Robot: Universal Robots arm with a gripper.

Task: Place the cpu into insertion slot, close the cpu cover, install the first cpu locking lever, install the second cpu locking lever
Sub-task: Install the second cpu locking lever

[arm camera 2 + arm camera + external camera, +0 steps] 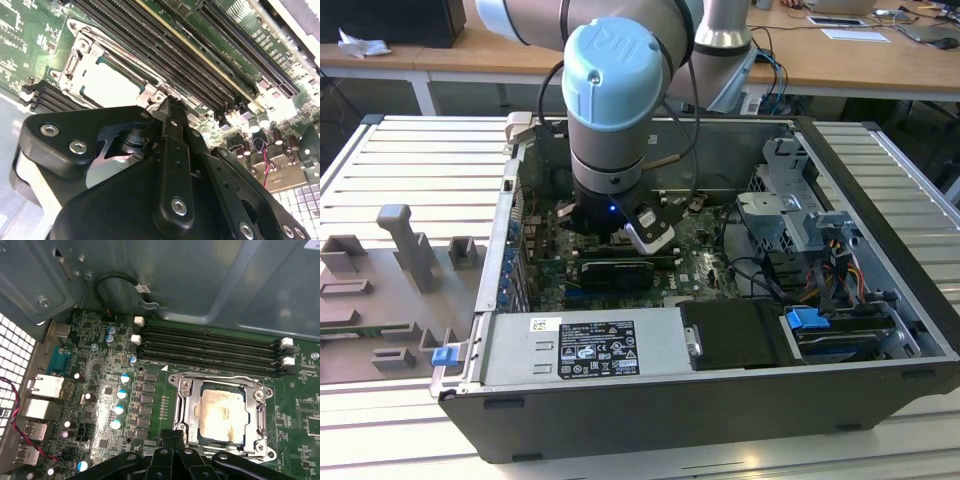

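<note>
Nearest the wrist cameras, the gripper (pixel 172 102) is seen with its fingers brought together on nothing, tips poised just beside the socket edge, judged well placed for working the latches. Beyond it, the cpu (pixel 222 415) lies seated in the insertion slot (pixel 186 410), framed by the cpu cover (pixel 255 412). Farther off run the memory slots (pixel 210 347).

The cpu (pixel 220 415) has a pale, dull metal face; the cpu cover (pixel 186 405) is shiny steel; the claw (pixel 172 112) is matt black.
</note>
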